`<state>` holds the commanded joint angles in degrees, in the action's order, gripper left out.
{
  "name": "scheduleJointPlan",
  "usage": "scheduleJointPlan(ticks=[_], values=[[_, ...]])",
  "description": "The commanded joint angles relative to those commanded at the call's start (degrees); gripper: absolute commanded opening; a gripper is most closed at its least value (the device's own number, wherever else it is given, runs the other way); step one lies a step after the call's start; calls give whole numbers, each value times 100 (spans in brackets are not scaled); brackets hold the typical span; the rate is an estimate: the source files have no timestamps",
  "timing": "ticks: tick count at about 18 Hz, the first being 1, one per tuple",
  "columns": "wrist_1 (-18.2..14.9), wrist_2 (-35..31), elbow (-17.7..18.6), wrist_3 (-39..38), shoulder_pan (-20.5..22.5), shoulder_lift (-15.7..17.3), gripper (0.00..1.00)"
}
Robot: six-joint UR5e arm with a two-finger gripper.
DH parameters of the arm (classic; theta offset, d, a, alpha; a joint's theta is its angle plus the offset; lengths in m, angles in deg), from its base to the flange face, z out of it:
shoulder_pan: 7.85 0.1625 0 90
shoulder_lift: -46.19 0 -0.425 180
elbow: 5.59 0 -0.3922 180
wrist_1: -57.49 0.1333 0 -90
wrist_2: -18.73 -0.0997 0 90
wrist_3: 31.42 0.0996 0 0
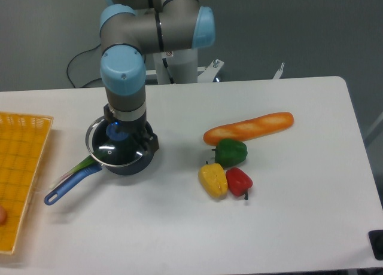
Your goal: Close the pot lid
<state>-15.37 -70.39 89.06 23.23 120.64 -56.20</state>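
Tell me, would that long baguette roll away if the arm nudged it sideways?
Probably a little: the baguette looks rounded and long, so it may roll or pivot. Its glossy surface suggests stiff plastic, likely light. The green pepper touching it could block rolling that way.

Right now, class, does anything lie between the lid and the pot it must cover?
The green leek does. The lid already sits on the pot, its blue knob exposed, with the gripper just above it. The bread and peppers lie apart to the side.
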Motion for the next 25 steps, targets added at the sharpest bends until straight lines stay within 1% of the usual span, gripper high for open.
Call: scheduleJointPlan(ticks=[2,3,4,7,9,12,14,17,20,22,25], values=[[-70,-254,71,588,158,79,100],[-131,-273,79,757,298,96,100],[-193,-273,80,828,413,105,100],[-202,-273,71,986,642,149,100],[-211,-264,80,1572,878,228,100],[-456,-282,114,2531,1370,316,100],[-475,-282,115,3050,1713,360,100],[-475,-264,141,3534,2117,448,100],[-483,-229,141,4237,2548,483,100],[-501,-229,132,4327,2725,492,100],[-755,-238,62,4396,2944,571,100]])
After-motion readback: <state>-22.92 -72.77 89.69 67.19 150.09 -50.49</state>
